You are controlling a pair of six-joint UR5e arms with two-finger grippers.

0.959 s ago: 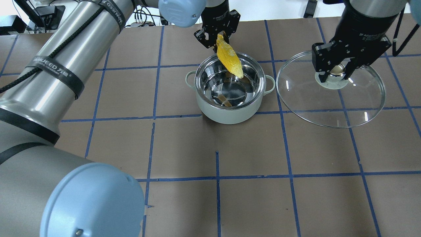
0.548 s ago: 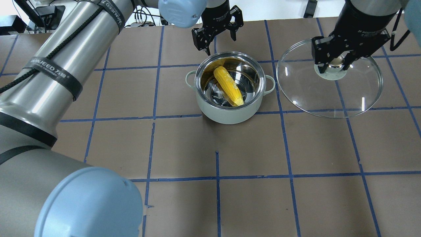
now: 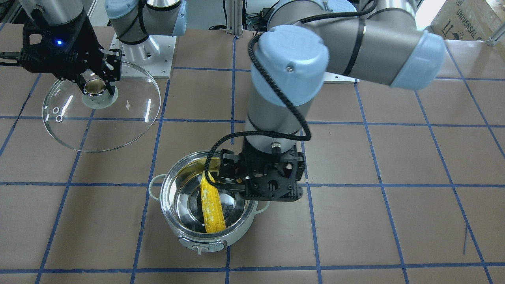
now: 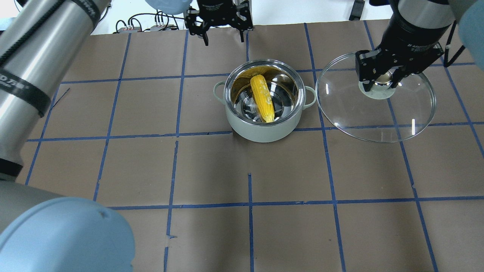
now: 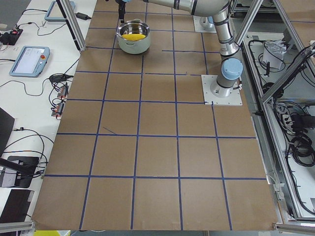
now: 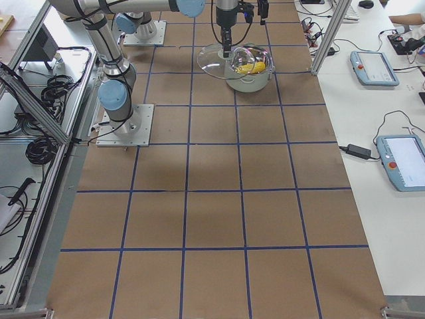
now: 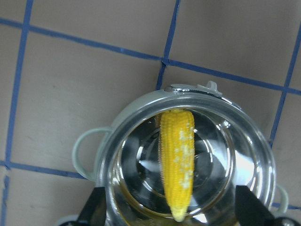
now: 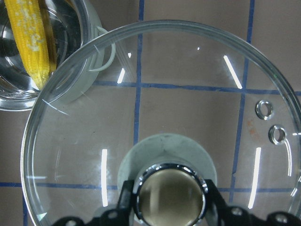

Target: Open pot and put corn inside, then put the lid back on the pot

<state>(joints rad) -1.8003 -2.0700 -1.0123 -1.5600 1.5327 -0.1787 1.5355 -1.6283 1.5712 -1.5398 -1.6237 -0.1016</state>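
Note:
The pale grey pot [image 4: 264, 132] stands open mid-table, also in the front view [image 3: 205, 240]. The yellow corn [image 4: 262, 97] lies slanted inside it on the steel bottom, also seen in the front view [image 3: 212, 205] and the left wrist view [image 7: 178, 165]. My left gripper [image 4: 224, 37] is open and empty, high above the pot. My right gripper [image 4: 382, 77] is shut on the beige-gold knob of the clear glass lid [image 4: 378, 117] and holds it in the air right of the pot. In the right wrist view, the lid [image 8: 178, 94] slightly overlaps the pot's handle.
The table is covered in brown paper with a blue tape grid [image 4: 249, 204]. The arms' base plates [image 3: 146, 59] sit at the robot's side of the table. Tablets [image 5: 29, 59] and cables lie on a side bench beyond the table's edge.
My left gripper opened and let go of the corn, which dropped into the pot. The left gripper then drew up and away to the left. The right gripper with the lid shifted slightly.

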